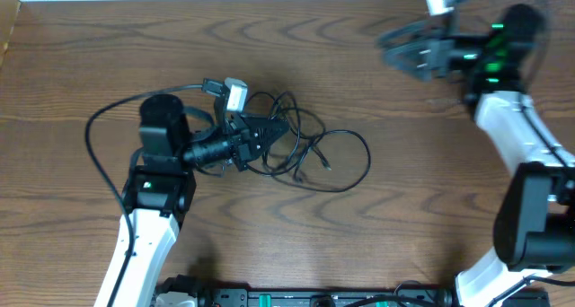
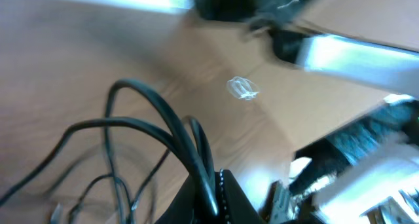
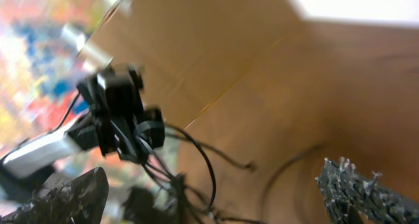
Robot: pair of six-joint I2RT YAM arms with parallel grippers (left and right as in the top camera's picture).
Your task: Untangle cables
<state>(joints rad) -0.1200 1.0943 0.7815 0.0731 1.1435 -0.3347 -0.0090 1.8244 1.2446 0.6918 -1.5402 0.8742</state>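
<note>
My left end effector (image 1: 267,130) is pinching the cables (image 1: 301,159).
Loops are trailing rightward; my right end effector (image 1: 400,51) is hovering wide apart, far off.

We see the cables (image 1: 301,153) hanging in loose black loops above the wooden table (image 1: 72,56), with the left gripper (image 1: 275,128) among them. The right gripper (image 1: 402,52), blurred, sits well apart near the far edge.

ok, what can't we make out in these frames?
- Left end effector grip: overhead, cables overlap its tips; left wrist view blurred, fingers cut off at the bottom edge.
- Cable crossings: overhead, the tangle's core sits under that end effector.
- Plug ends: too small overhead, blurred in wrist views.
- Right end effector: motion-smeared overhead.
</note>
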